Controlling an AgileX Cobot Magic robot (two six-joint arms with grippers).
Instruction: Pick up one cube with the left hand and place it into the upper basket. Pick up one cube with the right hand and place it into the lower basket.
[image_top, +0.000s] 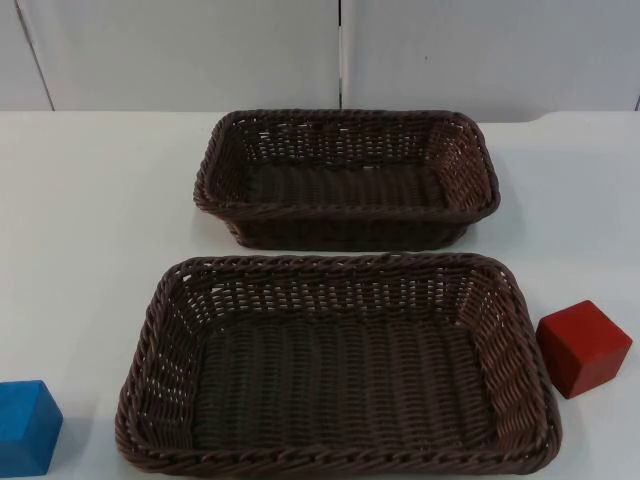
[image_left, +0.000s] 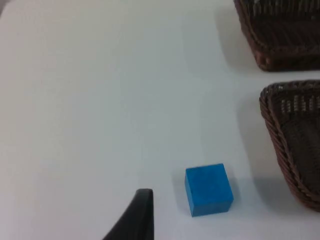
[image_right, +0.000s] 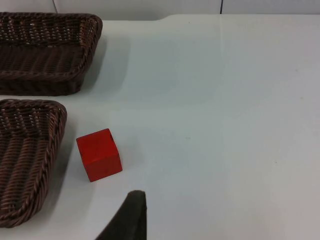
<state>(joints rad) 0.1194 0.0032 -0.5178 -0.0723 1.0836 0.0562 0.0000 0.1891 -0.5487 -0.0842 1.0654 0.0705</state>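
Both baskets empty; blue cube (image_top: 27, 426) lower left of top view beside left gripper (image_left: 135, 215), red cube (image_top: 583, 348) right beside right gripper (image_right: 130, 215); finger state unreadable.

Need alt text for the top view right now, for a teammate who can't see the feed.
Two empty brown wicker baskets sit on the white table, the upper basket near the grey wall and the larger-looking lower basket nearer the camera. A blue cube sits left of the lower basket and a red cube right of it, both untouched.
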